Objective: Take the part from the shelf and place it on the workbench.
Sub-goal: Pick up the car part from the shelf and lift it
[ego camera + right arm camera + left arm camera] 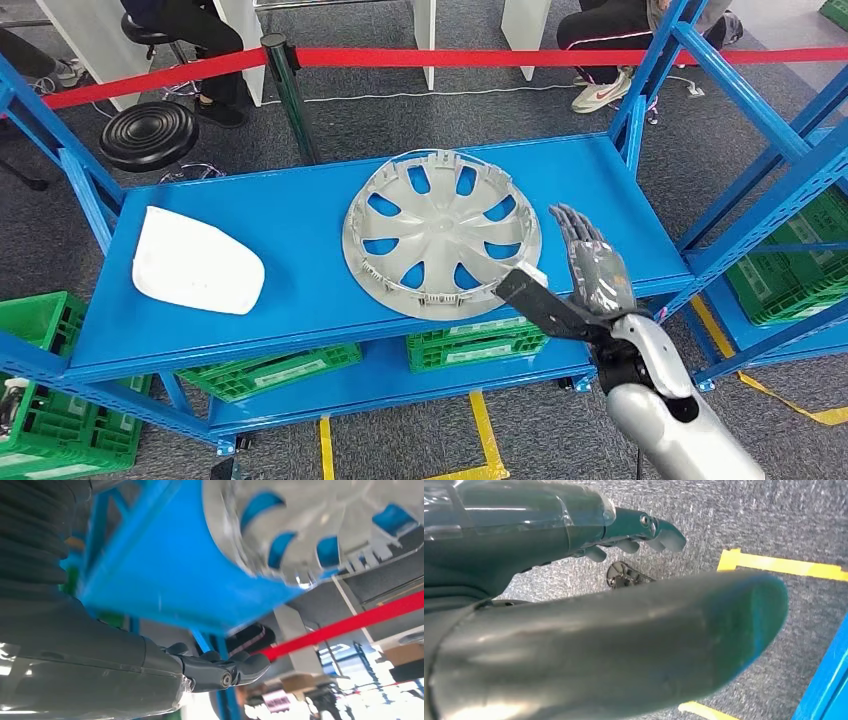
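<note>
- On the blue shelf in front of me, the silver wheel cover is lying flat, hollow side up, toward the right half of the top deck.
- Beside its right edge, I am holding my right hand out over the deck, fingers straight and slightly apart, wrist camera mount pointing at the cover's near rim, gripping nothing.
- From my right wrist, I am seeing the cover's rim tabs close to the shelf edge, and my fingertips are touching nothing.
- Down at my side, my left hand is hanging over grey carpet with yellow tape, fingers loosely apart and holding nothing.
- Further left on the deck, a white moulded part is lying well apart from the cover.
</note>
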Robot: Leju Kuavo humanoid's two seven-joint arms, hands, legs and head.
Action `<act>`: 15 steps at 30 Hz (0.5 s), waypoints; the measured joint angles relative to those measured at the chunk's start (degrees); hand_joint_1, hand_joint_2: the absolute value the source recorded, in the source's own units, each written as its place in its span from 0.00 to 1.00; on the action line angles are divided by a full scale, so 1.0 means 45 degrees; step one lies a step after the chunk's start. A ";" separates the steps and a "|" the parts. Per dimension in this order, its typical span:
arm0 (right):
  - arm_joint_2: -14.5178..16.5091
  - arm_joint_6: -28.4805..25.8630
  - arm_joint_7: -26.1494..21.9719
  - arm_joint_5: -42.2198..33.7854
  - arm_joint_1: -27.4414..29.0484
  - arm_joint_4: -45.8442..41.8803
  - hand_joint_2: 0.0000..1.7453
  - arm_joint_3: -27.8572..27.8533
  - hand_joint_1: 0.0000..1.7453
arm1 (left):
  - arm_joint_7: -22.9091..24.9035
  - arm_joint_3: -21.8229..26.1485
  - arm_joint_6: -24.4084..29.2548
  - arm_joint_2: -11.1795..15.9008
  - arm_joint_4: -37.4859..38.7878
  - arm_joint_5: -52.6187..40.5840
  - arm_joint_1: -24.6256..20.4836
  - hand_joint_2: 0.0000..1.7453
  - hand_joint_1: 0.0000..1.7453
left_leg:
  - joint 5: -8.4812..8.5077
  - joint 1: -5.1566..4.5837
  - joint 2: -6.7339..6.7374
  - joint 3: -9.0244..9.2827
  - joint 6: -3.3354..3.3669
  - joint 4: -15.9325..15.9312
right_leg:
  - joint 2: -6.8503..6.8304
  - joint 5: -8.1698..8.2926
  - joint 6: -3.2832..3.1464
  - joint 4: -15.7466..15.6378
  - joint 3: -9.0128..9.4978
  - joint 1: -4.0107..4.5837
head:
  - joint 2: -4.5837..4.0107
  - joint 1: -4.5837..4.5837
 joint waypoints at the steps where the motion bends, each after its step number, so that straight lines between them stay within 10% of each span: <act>1: -0.0007 0.0269 -0.0087 0.0020 -0.0527 0.0423 1.00 0.0162 0.00 | 0.0052 -0.0073 -0.0010 -0.0027 0.0000 -0.0068 -0.0080 0.00 0.00 | 0.0005 -0.0001 -0.0003 0.0003 0.0005 0.0000 | -0.0004 0.0005 0.0007 0.0000 0.0001 0.0000 | 0.0000 0.0000; 15: -0.0336 0.1159 -0.0941 -0.1074 -0.1957 0.4061 1.00 0.1707 0.00 | -0.0381 -0.0344 -0.0186 -0.0317 0.0000 0.0358 -0.0058 0.00 0.00 | 0.0017 0.0000 -0.0111 -0.0001 0.0022 0.0003 | -0.0030 0.0012 0.0019 -0.0019 -0.0003 0.0001 | 0.0000 0.0004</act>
